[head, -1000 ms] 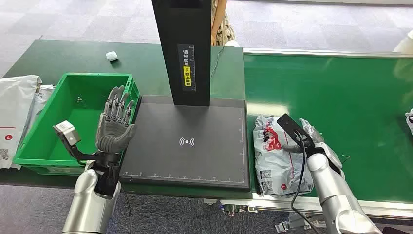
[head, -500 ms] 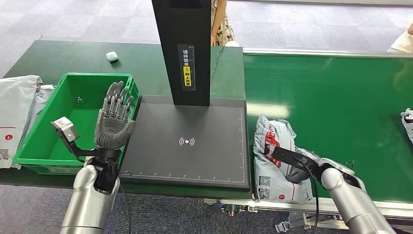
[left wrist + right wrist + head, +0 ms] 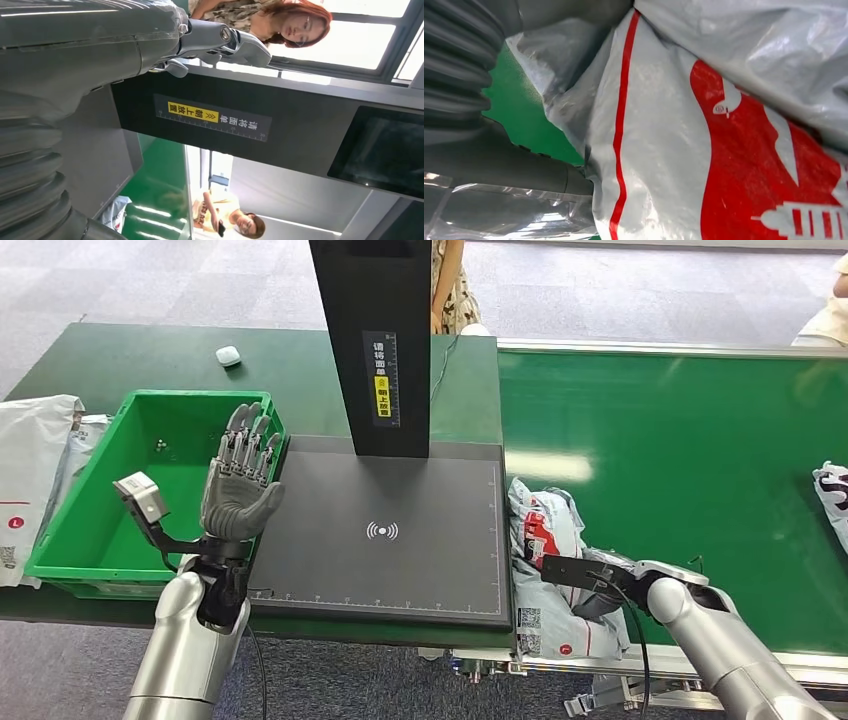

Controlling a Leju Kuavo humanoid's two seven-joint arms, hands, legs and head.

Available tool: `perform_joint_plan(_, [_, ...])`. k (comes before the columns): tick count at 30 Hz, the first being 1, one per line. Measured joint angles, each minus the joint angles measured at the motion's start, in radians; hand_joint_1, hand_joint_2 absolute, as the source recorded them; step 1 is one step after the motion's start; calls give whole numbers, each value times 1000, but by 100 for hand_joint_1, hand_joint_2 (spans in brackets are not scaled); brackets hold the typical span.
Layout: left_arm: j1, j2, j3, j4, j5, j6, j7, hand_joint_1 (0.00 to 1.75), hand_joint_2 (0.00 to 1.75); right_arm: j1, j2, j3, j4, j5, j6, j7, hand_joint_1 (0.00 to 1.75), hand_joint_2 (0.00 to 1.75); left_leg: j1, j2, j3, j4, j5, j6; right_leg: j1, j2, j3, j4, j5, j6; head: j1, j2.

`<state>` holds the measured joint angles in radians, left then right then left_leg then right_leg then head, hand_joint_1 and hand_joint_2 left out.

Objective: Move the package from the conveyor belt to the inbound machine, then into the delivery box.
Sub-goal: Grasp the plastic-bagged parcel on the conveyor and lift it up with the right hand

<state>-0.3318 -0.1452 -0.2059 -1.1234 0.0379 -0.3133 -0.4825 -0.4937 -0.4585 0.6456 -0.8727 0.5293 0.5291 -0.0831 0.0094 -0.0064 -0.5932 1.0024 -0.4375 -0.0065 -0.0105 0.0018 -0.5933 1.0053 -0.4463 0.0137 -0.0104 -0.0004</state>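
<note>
Green belting ran across the right half of the scene, the conveyor belt (image 3: 700,430) butting against a darker green table that carried the inbound machine (image 3: 385,530), a flat black scanning pad with a tall black post rising behind it. At the belt's near left end lay the package (image 3: 545,540), a crumpled grey mailer bag printed in red, its long axis running from the robot outward and its left edge just beside the pad's right edge. The right hand (image 3: 600,585) sat on the bag's near right part, and the right wrist view showed grey plastic bunched against its thumb (image 3: 499,162), so it seemed to grip the bag, though its fingers were hidden. From that hand the pad lay directly to the left, so I judged the coming move a short sideways carry over the pad's edge, the right arm being much the nearer. The left hand (image 3: 238,495) stood upright with fingers spread and holding nothing, between the pad's left edge and the delivery box (image 3: 60,530), a green bin beside more grey bags (image 3: 30,465).
</note>
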Motion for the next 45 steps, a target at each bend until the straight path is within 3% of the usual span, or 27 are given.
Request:
perform_joint_plan(9, [4,2,-15,0,16,3,20,0,175,-13,-17,62,-36,-64,-33,37,175,175,0,1,1,0,0,-1,0,1,1,0,0,-1,0,0])
perform_joint_plan(25, [14,7,-16,5,27,-8,20,0,175,9,-57,89,-102,-73,-83,44,175,175,0,0,0,0,0,-1,0,0,0,0,0,0,0,0])
perform_joint_plan(29, [42,11,-10,-8,30,0,18,0,175,9,-45,67,-110,-106,-198,54,175,175,0,0,-1,0,0,-1,0,0,0,0,0,0,0,0])
perform_joint_plan(33, [87,11,6,-48,31,15,15,0,175,4,10,-39,-113,-151,-422,40,175,175,0,0,-2,0,0,-1,0,-1,-1,0,0,0,0,0])
perform_joint_plan(38, [124,3,17,-92,27,49,0,0,175,26,106,-227,-182,-182,-669,-66,175,175,0,-1,-2,0,0,-1,0,-2,-1,0,0,0,0,0])
perform_joint_plan(45, [154,-7,27,-128,27,82,-33,0,175,94,183,-422,-346,-277,-801,-262,175,175,0,-1,-3,0,0,-1,-1,-2,-2,0,-1,-1,0,0])
